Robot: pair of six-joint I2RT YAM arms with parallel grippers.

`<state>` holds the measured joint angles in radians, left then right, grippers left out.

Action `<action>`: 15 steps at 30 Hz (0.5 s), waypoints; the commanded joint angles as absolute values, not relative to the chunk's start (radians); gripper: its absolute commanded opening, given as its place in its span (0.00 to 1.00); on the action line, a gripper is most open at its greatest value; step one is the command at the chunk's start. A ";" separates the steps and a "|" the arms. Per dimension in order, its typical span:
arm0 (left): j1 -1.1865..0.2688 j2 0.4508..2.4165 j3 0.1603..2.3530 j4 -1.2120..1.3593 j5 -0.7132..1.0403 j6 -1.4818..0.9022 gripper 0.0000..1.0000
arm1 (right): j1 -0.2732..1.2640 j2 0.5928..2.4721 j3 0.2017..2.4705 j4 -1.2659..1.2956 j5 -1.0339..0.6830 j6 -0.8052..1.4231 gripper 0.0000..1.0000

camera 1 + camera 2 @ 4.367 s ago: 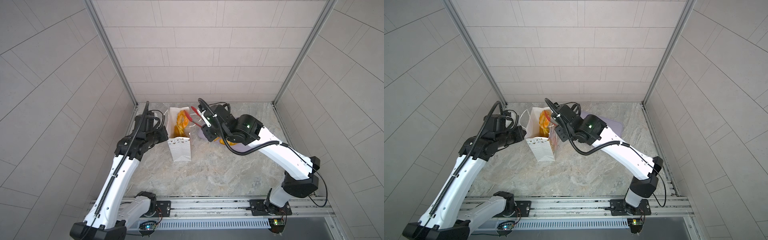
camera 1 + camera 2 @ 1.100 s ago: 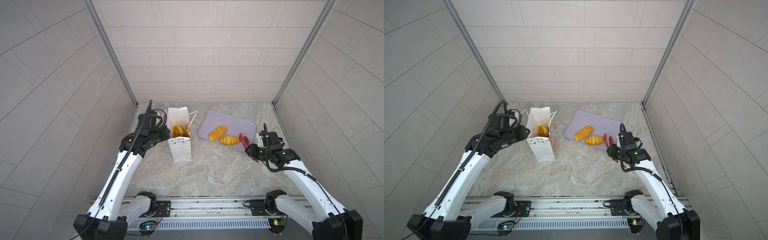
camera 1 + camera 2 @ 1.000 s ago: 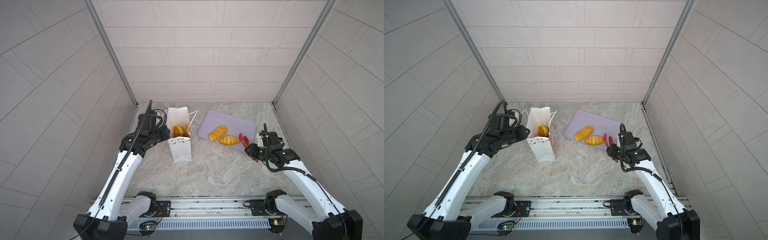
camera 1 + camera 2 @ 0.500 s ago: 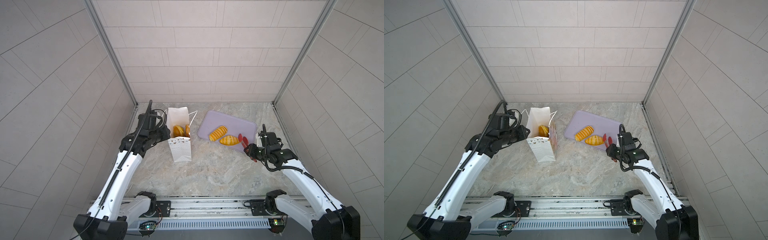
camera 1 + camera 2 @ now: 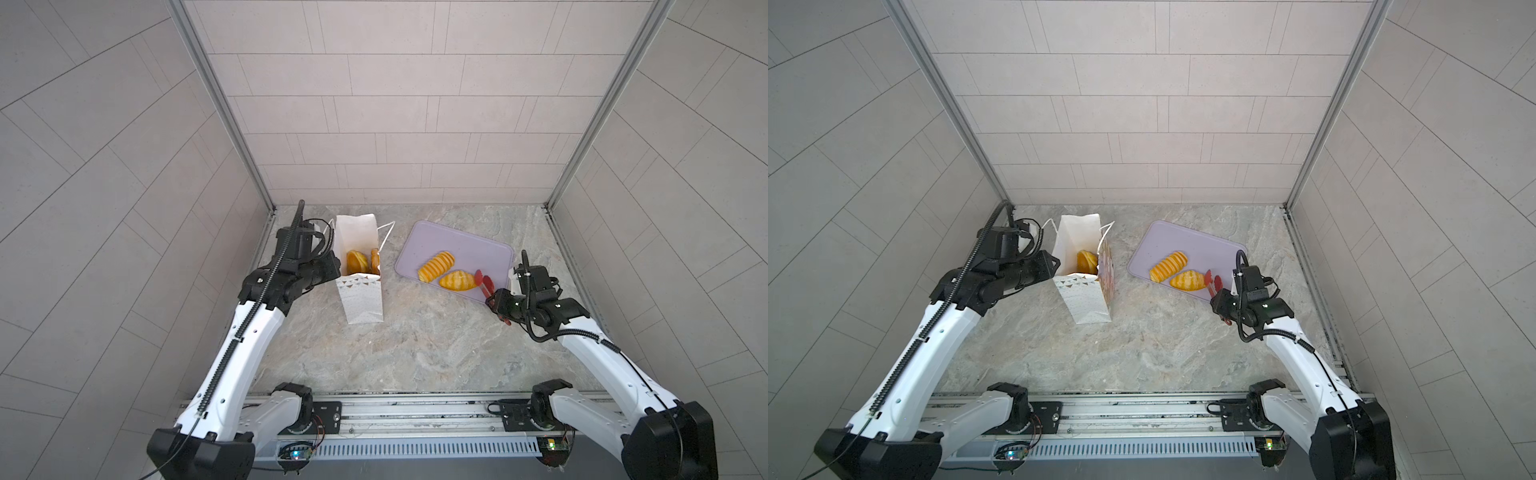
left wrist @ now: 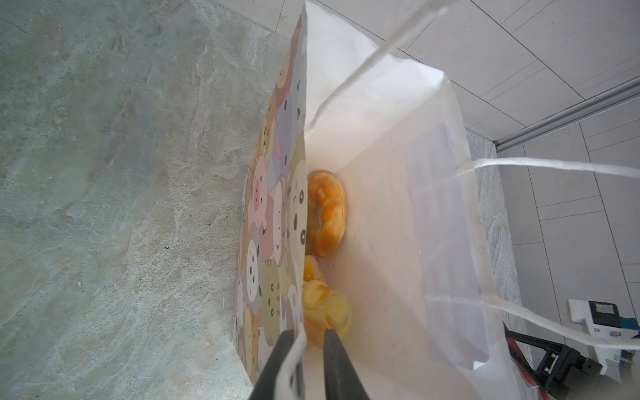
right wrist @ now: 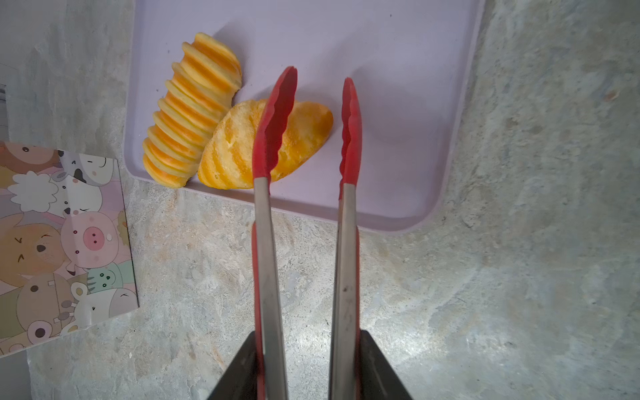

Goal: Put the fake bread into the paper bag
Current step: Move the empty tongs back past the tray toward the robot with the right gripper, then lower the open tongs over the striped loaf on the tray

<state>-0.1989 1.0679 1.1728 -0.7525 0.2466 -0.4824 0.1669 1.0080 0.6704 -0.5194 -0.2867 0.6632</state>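
In both top views my left hand [image 5: 335,266] [image 5: 1054,263] sits at the rim of the paper bag [image 5: 361,299] [image 5: 1088,299]. The bag is tall, crisp and white and stands upright on the mottled grey stone tabletop [image 5: 415,345]. Glossy orange fake bread [image 5: 357,261] [image 5: 1086,261] shows low inside its open mouth, but from above I cannot tell how my fingers stand. Well apart to the right lies a flat lilac tray [image 5: 469,245] [image 5: 1196,245] with rounded corners, carrying a ribbed loaf [image 5: 436,266] [image 5: 1169,266] and a plump loaf [image 5: 457,280] [image 5: 1188,280] side by side. My right hand [image 5: 496,301] [image 5: 1221,301] hangs at the tray's near corner with tongs [image 5: 488,286] [image 5: 1217,283] whose red tips are beside the plump loaf. In the left wrist view my left hand [image 6: 304,349] pinches the bag's wall, one dark finger [image 6: 273,367] outside on the cartoon-animal print [image 6: 273,214] and one inside. A twisted ring-shaped bread [image 6: 327,213] and lumpier pieces lie at the bottom, partly hidden by that wall, and a white string handle [image 6: 554,169] crosses the view. In the right wrist view my right hand [image 7: 308,363], cut off at the frame edge, is clamped on the tongs' [image 7: 268,242] brushed steel arms. Their scalloped red tips stand spread, one covering part of the plump loaf [image 7: 235,149], which touches the ribbed loaf [image 7: 194,114], the other above bare tray [image 7: 398,104].
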 commanded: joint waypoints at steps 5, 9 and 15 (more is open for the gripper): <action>-0.203 1.063 1.171 -0.743 0.246 -0.482 0.22 | 0.161 1.009 0.652 -0.463 -0.297 0.694 0.40; -0.203 1.063 1.173 -0.744 0.245 -0.480 0.22 | 0.160 1.007 0.652 -0.460 -0.298 0.696 0.39; -0.203 1.062 1.172 -0.745 0.243 -0.479 0.22 | 0.154 0.993 0.660 -0.462 -0.299 0.701 0.34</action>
